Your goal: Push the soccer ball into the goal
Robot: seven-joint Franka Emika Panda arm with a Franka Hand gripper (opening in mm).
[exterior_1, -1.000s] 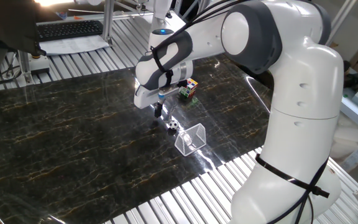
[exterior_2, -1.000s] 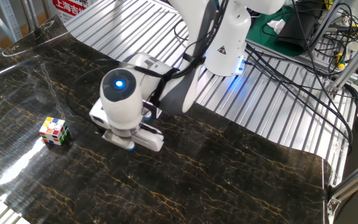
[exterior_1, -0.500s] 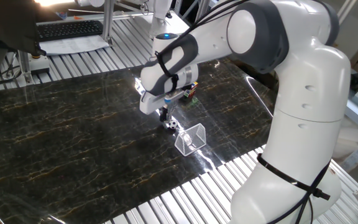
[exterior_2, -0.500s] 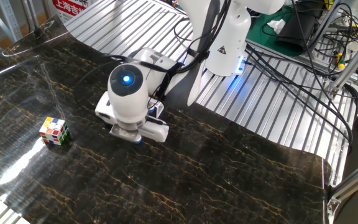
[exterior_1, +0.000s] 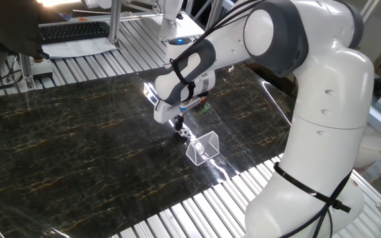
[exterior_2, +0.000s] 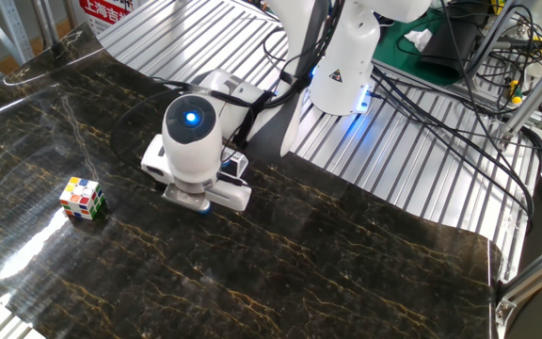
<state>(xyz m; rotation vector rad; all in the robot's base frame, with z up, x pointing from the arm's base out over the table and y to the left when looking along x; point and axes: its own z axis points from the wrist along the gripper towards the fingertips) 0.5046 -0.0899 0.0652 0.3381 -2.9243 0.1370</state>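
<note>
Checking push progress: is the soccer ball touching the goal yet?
Apart. In one fixed view the soccer ball sits beside the pincer, with a strip of dark table between it and the goal. The other view hides both.

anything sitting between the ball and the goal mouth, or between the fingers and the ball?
Nothing visible. The tiny black-and-white soccer ball lies just short of the wire-frame netted goal, bare dark marble between. The gripper is right against the ball. The other fixed view hides both.

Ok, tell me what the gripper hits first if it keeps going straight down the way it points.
The gripper points down at the dark tabletop, so probably that, right beside the soccer ball; depth is unclear, so it might clip the ball.
</note>
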